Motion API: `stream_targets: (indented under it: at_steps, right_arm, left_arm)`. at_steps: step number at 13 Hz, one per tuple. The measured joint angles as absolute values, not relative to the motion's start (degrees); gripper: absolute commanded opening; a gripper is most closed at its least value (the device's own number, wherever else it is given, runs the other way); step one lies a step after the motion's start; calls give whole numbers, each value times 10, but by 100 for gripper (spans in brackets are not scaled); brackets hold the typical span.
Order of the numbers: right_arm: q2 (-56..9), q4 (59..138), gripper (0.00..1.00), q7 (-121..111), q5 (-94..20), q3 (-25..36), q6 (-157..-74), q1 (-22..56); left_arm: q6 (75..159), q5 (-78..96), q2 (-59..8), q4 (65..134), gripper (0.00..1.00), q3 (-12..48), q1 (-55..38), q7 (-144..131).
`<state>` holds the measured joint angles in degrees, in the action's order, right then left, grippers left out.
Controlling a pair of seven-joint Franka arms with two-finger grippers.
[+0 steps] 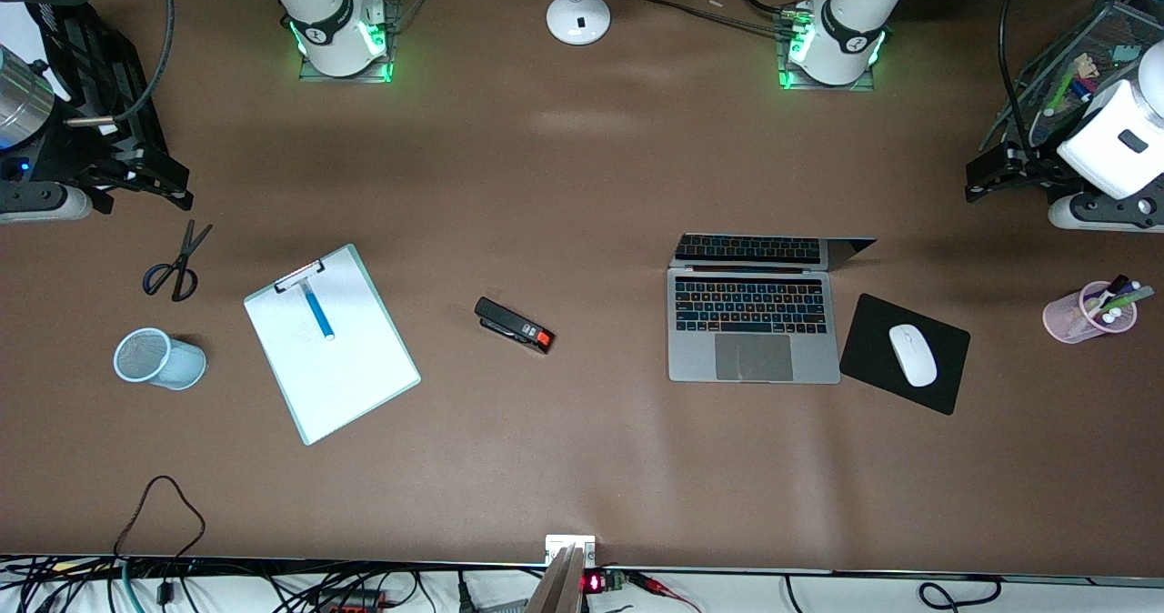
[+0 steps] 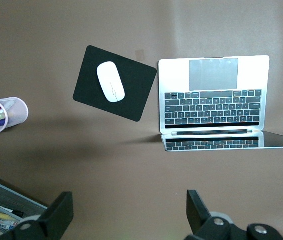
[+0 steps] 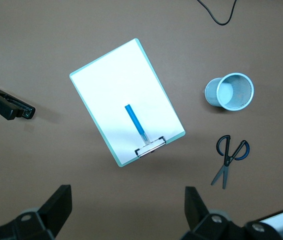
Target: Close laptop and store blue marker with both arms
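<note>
The silver-grey laptop [image 1: 753, 322] stands open, its lid raised, toward the left arm's end of the table; it also shows in the left wrist view [image 2: 214, 95]. The light-blue marker [image 1: 317, 311] lies on a white clipboard [image 1: 332, 367], its end under the clip; the right wrist view shows it too [image 3: 134, 120]. My left gripper [image 1: 984, 181] hangs open and empty, high over the left arm's end of the table [image 2: 129, 212]. My right gripper [image 1: 164, 190] hangs open and empty, high over the right arm's end [image 3: 127, 205].
A black mouse pad [image 1: 868, 331] with a white mouse [image 1: 912, 355] lies beside the laptop. A pink pen cup [image 1: 1089, 311] and a wire tray [image 1: 1082, 76] are at the left arm's end. A stapler [image 1: 514, 325], scissors [image 1: 177, 263] and a blue mesh cup [image 1: 159, 358] lie around the clipboard.
</note>
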<state>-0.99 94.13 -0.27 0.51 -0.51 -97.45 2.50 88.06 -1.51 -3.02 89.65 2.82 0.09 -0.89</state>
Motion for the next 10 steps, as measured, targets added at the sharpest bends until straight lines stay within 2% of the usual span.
stream_targets:
  at_steps: [7,10]
  right_arm:
    - [-10,941,100,-2,5,-4,-961,24]
    - [-10,941,100,-2,5,-4,-961,24]
  left_arm:
    - [880,-15,-31,896,100,28,1,-9]
    - [851,-15,-50,897,100,30,-3,-9]
